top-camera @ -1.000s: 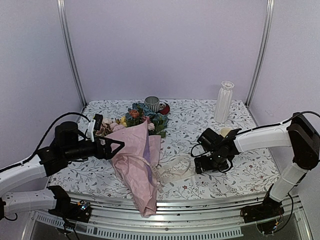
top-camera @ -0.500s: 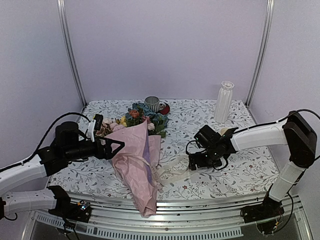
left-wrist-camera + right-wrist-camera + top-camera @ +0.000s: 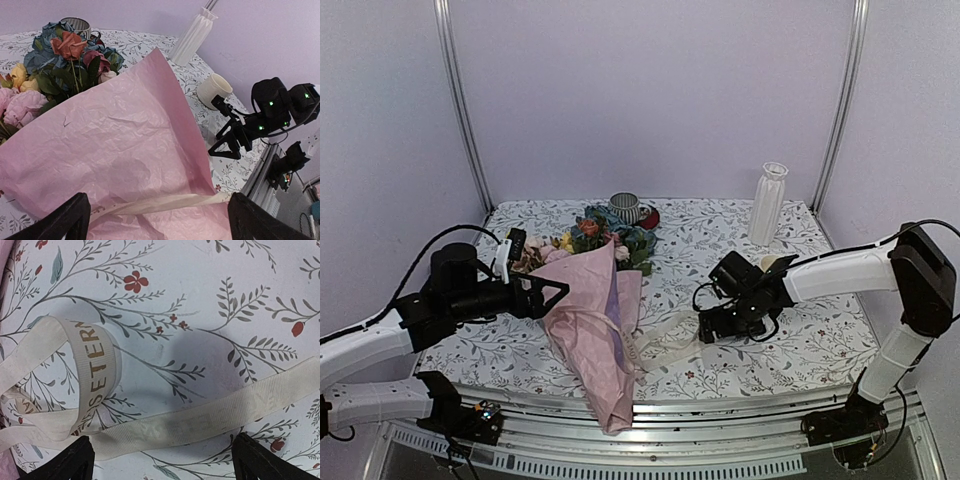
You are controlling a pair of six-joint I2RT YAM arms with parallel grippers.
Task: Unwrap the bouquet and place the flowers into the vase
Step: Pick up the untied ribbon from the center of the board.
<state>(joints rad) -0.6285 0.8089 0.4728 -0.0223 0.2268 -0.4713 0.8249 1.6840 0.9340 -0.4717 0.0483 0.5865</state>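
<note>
Bouquet (image 3: 592, 310) lies left of centre on the floral tablecloth (image 3: 820, 335). Its long axis runs far to near. The flowers (image 3: 605, 235) point toward the back wall beside the striped cup (image 3: 624, 207), and the pink paper tail overhangs the near edge. Ribbon (image 3: 190, 422) trails rightward from the paper. Left gripper (image 3: 560, 293), jaws wide and empty, sits at the paper's left flank. Right gripper (image 3: 705, 328), jaws wide and empty, hangs over the ribbon. Vase (image 3: 768, 203) stands upright, far right.
</note>
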